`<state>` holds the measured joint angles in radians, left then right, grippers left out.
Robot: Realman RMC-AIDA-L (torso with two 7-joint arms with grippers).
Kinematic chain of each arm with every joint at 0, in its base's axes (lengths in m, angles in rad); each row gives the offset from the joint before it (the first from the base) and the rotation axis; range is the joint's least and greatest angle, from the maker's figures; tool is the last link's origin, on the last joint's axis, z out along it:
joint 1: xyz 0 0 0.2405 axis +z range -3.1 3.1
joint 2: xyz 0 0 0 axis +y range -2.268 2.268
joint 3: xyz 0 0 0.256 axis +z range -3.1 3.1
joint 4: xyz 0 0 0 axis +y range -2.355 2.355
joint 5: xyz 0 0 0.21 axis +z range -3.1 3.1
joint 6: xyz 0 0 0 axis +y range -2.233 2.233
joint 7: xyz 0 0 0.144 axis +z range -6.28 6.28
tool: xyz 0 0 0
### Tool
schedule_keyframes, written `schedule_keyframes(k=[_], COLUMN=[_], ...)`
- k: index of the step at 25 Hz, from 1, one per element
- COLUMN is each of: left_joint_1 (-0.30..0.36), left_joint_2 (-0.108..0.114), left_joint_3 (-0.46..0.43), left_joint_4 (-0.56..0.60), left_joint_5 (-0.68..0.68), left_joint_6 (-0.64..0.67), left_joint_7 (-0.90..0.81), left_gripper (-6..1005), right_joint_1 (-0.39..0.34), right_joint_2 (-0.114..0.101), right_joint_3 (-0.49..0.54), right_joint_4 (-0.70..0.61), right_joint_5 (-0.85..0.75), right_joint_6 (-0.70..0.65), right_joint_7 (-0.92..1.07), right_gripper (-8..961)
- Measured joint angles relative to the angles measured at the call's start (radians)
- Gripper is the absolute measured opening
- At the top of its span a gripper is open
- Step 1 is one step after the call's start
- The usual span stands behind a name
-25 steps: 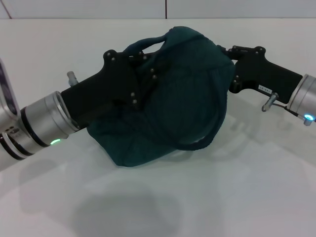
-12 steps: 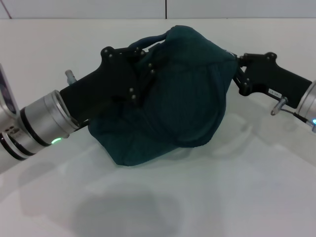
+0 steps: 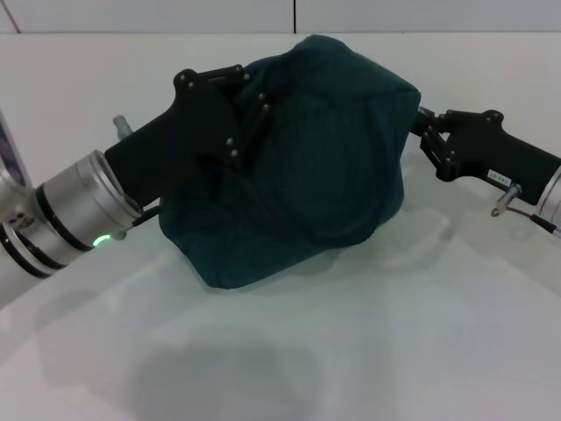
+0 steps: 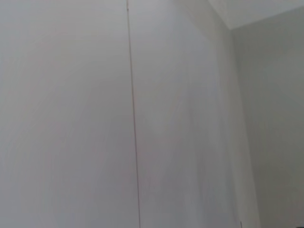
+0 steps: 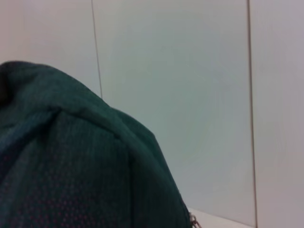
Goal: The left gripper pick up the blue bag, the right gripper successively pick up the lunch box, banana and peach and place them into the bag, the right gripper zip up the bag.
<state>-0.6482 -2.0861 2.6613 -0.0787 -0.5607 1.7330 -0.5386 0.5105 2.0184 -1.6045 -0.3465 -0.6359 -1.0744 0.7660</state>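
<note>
The rumpled dark teal bag (image 3: 324, 167) is matt woven cloth with a fine dotted weave. The left claw (image 3: 230, 110) of jointed black bars looks like matt plastic or painted metal, studded with small shiny screws, on a brushed silver metal wrist (image 3: 83, 206). The white counter (image 3: 368, 351) is smooth and faintly glossy.

Setting: plain test or lab-type room, exact kind not determinable. Evidence: bare white desk (image 3: 289, 368); behind the desk, a smooth white panelled wall (image 5: 190, 95) with thin vertical seams; same pale wall and seam in the left wrist view.
</note>
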Motion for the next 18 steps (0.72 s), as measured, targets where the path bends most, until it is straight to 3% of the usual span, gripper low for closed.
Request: schedule_keyframes(k=[8, 11, 14, 18], left_joint_1=[0.035, 0.046, 0.058, 0.072], left_joint_2=[0.0, 0.006, 0.022, 0.045], left_joint_3=[-0.001, 0.003, 0.006, 0.038], left_joint_4=[0.022, 0.016, 0.012, 0.011], left_joint_5=[-0.017, -0.016, -0.014, 0.005], left_joint_6=[0.0, 0.018, 0.083, 0.176], left_joint_7=[-0.071, -0.128, -0.172, -0.172], left_gripper=[167, 279, 392, 476], right_joint_1=[-0.004, -0.021, -0.047, -0.05], right_joint_2=[-0.025, -0.03, -0.048, -0.087], right_joint_3=[0.005, 0.034, 0.063, 0.061], right_joint_4=[-0.005, -0.005, -0.007, -0.037], right_joint_5=[0.001, -0.003, -0.009, -0.088], right_joint_6=[-0.021, -0.086, -0.237, -0.483], right_joint_7=[0.077, 0.079, 0.082, 0.153], right_gripper=[165, 210, 330, 495])
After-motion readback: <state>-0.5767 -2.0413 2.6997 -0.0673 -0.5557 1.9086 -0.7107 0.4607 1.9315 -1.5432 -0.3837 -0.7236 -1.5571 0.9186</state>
